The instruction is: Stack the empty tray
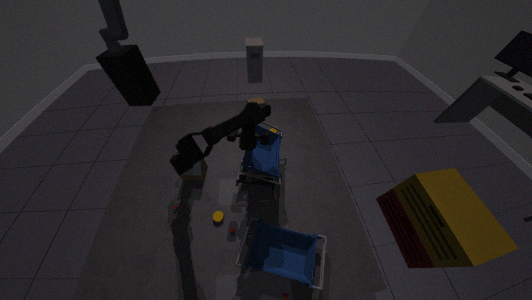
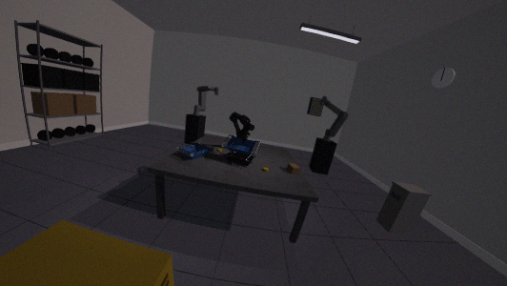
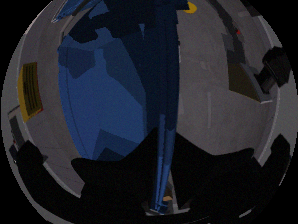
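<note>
My gripper [image 1: 247, 147] [image 2: 245, 138] [image 3: 161, 131] is shut on the side wall of an empty blue tray [image 1: 265, 159] [image 2: 242, 145] [image 3: 115, 107]. The blue tray is held over the dark loaded tray [image 2: 236, 158], open side up; whether it is quite level is hard to tell. It hides most of the dark tray and its blocks in the top view. Pale wire bars show at the near end of the two trays, but which tray each belongs to is unclear. Whether the trays touch, and how the dark tray's bars stand, cannot be told.
Another blue tray [image 1: 287, 257] [image 2: 192, 152] with wire bars stands apart on the table. A yellow round piece [image 1: 218, 216] [image 2: 219, 150] and a small red piece [image 1: 232, 230] lie between. An orange-brown box [image 1: 256, 101] [image 2: 293, 168] and another yellow piece [image 1: 273, 131] [image 2: 265, 169] lie past the held tray.
</note>
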### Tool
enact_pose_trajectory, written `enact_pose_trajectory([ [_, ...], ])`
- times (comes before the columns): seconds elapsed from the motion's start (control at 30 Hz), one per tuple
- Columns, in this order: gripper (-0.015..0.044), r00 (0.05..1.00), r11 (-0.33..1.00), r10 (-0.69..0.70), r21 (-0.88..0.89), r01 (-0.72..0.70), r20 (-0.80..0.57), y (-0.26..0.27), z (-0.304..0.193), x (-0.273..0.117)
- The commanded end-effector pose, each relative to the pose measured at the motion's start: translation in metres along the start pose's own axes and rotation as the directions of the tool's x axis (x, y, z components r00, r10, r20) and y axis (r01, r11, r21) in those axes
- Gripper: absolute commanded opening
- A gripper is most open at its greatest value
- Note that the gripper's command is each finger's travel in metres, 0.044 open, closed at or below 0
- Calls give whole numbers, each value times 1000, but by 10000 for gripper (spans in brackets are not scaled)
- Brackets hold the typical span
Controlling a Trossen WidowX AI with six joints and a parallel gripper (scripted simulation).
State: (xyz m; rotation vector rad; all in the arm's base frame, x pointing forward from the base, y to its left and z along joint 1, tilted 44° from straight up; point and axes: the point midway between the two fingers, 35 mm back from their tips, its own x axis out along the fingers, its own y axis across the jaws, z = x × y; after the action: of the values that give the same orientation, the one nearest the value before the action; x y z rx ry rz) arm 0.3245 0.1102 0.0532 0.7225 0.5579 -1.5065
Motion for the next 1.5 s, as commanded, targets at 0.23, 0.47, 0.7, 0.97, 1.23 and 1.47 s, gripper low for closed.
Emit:
enact_pose_trajectory([
  [0.23,0,1000,1000,24,6,-24,-6,2,0,3],
  [0.47,0,1000,1000,24,6,-24,-6,2,0,14],
  [0.7,0,1000,1000,24,6,-24,-6,2,0,25],
  [0.97,0,1000,1000,25,6,-25,-5,1,0,37],
  [1.23,0,1000,1000,25,6,-25,-4,-3,0,43],
  [1.47,0,1000,1000,24,6,-24,-4,-7,0,48],
])
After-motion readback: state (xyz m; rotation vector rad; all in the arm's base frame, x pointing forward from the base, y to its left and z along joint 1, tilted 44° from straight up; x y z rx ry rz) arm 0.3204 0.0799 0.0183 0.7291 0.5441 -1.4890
